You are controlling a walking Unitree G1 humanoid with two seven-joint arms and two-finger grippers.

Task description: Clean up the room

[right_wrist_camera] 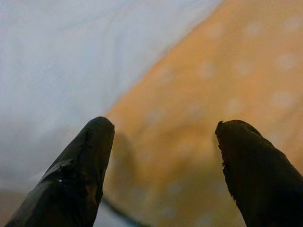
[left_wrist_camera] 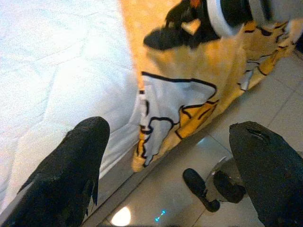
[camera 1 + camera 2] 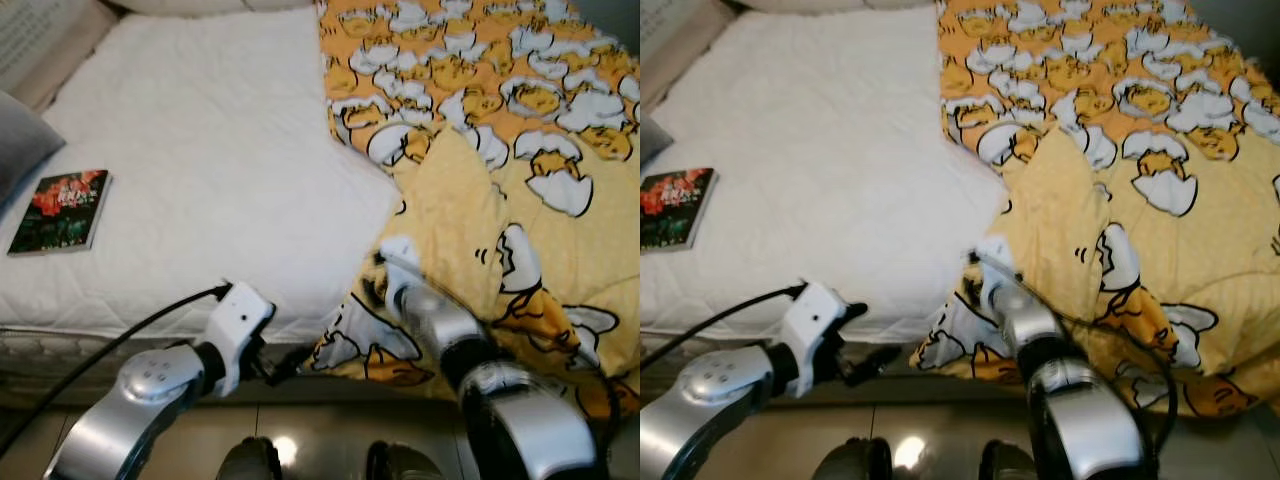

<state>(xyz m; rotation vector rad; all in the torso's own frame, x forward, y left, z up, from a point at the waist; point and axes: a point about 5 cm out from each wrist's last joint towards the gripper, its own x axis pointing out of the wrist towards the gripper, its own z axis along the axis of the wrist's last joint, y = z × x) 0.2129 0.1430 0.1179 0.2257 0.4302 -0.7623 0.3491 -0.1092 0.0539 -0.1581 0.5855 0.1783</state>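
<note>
Rumpled yellow egg-print blanket drapes over the white bed's edge

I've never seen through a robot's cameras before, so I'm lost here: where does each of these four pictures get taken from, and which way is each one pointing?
Left eye view: on the head, looking down at the bed, blanket and book; both silver arms show.
Right eye view: beside it, same scene.
Left wrist view: on the left arm, looking past the open left gripper at the blanket's hanging edge and floor.
Right wrist view: on the right arm, looking past the open right gripper at the blanket.
Both wrist views share the blanket against the white bed.
</note>
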